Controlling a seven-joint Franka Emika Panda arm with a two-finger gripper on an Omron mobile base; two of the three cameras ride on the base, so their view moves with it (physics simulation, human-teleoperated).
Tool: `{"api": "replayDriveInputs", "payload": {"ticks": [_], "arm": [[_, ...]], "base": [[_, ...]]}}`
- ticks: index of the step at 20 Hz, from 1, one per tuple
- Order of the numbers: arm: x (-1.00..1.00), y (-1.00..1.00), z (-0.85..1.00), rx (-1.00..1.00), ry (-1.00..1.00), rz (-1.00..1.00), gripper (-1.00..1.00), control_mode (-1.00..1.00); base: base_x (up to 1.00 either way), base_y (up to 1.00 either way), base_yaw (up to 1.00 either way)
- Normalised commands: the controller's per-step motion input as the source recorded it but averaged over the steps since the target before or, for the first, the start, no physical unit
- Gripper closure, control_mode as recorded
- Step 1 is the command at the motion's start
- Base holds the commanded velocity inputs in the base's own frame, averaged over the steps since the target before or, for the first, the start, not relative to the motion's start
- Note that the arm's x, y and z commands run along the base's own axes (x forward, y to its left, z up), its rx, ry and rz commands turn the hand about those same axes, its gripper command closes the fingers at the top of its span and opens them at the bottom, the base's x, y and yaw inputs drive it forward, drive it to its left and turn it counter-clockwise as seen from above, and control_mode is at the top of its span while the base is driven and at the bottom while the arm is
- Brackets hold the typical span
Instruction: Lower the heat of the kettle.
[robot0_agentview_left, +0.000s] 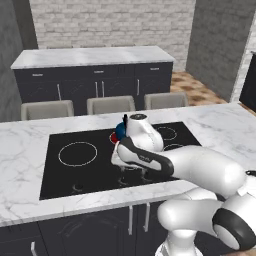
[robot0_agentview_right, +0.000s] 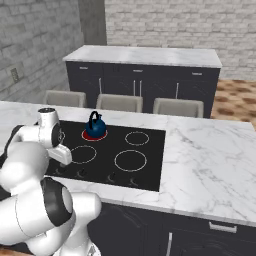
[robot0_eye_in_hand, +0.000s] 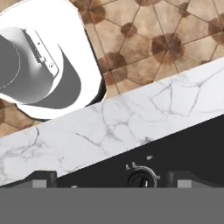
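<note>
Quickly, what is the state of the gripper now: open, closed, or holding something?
Gripper: open, holding nothing; its fingers stand apart on either side of a stove knob, not yet closed on it.

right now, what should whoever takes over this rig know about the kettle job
Gripper: hangs low over the front edge of the black glass cooktop, fingers apart, holding nothing; a round dark knob lies between its tips in the hand view.
The small squat dark-blue kettle with a thin black handle stands upright on the glowing red rear burner, partly hidden by the arm in the left base view.
Done: hand brought over the knob row.
Left: close on the knob and turn the heat down. Whether this knob controls that burner cannot be told.
</note>
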Motion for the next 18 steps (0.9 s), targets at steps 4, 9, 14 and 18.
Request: {"api": "replayDriveInputs", "payload": {"ticks": [4, 9, 14, 18], "arm": [[0.20, 0.00, -0.31, 0.06, 0.00, 0.10, -1.00, -1.00], [0.09, 0.06, -0.23, 0.00, 0.00, 0.07, -1.00, -1.00], [0.00, 0.19, -0.07, -0.05, 0.00, 0.02, -1.00, -1.00], [0.02, 0.18, -0.04, -0.01, 0.00, 0.00, -1.00, -1.00]], "base": [[0.00, 0.00, 0.00], [0.00, 0.00, 0.00], [0.00, 0.00, 0.00], [0.00, 0.00, 0.00]]}}
